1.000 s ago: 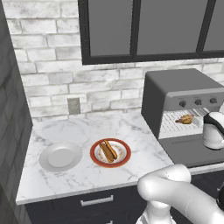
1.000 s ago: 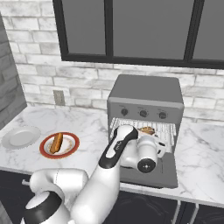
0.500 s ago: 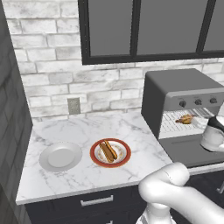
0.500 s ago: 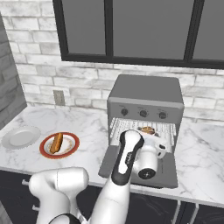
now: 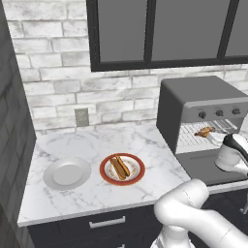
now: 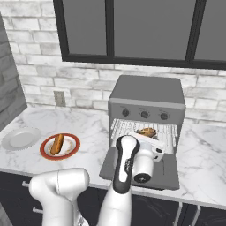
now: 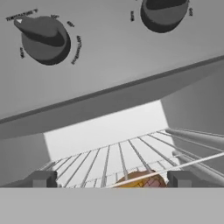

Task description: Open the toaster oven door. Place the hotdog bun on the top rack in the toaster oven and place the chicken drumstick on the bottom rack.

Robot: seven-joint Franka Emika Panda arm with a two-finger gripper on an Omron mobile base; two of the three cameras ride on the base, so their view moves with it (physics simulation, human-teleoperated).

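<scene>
The toaster oven (image 6: 145,99) stands on the counter with its door (image 6: 141,172) folded down flat. The chicken drumstick (image 6: 147,131) lies on a wire rack (image 6: 128,128) in the cavity; which rack it is I cannot tell. My gripper (image 6: 150,141) hovers over the door just in front of the drumstick, open and holding nothing. In the hand view the drumstick (image 7: 140,179) sits low between my fingertips (image 7: 41,178), under two knobs (image 7: 43,37). The hotdog bun (image 6: 57,144) rests on a red plate (image 6: 73,148) to the left, also seen as the bun (image 5: 119,167).
A grey plate (image 5: 67,173) lies left of the red plate (image 5: 138,175). A brick wall with an outlet (image 5: 81,117) backs the marble counter (image 5: 92,145). Dark window panes hang above. The counter's front edge runs just below the plates.
My hand has drawn back and down a little from the oven mouth, jaws still wide. The drumstick stays on the rack and the bun on its plate.
</scene>
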